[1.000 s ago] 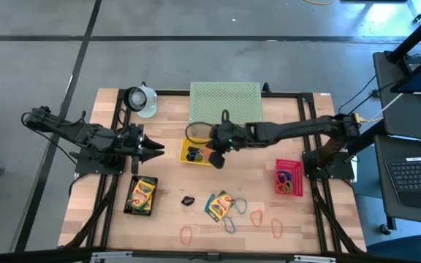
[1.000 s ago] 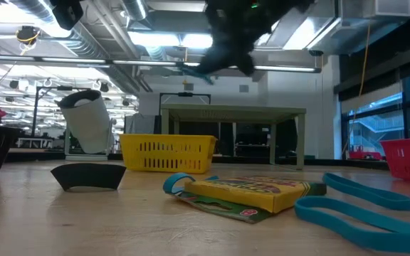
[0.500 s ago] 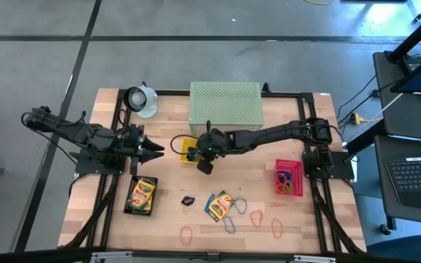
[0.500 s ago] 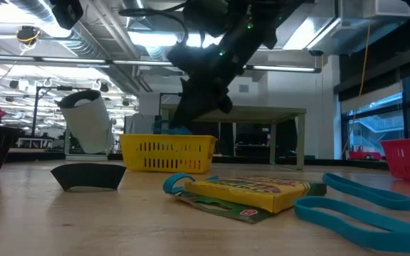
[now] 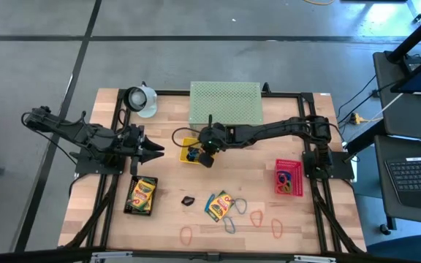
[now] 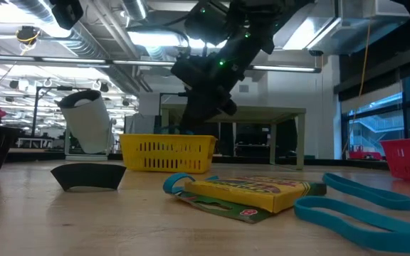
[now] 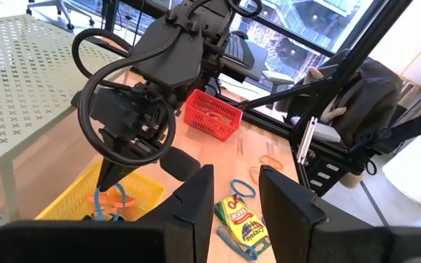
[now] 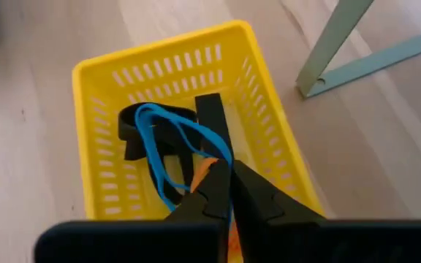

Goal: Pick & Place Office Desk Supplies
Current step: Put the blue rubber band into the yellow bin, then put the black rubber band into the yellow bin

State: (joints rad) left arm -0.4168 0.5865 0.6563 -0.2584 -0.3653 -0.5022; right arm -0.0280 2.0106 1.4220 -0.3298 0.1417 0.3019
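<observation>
Since the earlier frame, the right arm had swung in from above the table's middle and lowered its gripper (image 8: 221, 191) into the yellow tray (image 8: 269, 131), which sits just in front of the green shelf (image 5: 225, 102). Its fingers were pressed together on a blue loop (image 8: 168, 142), with an orange loop (image 8: 203, 168) touching the tips; whether the orange one was also pinched could not be told. Both loops hung inside the tray, over a black clip (image 8: 134, 131) on its floor.

The loops looked light, limp and springy, likely to drape and snag on the fingers when let go; a pinch across one strand seems the only useful hold. The crayon boxes (image 5: 218, 206) would be stiff and light, best gripped across their narrow sides.

The left gripper (image 7: 229, 204) waited at the table's left side, fingers apart and empty, well away from the tray.
</observation>
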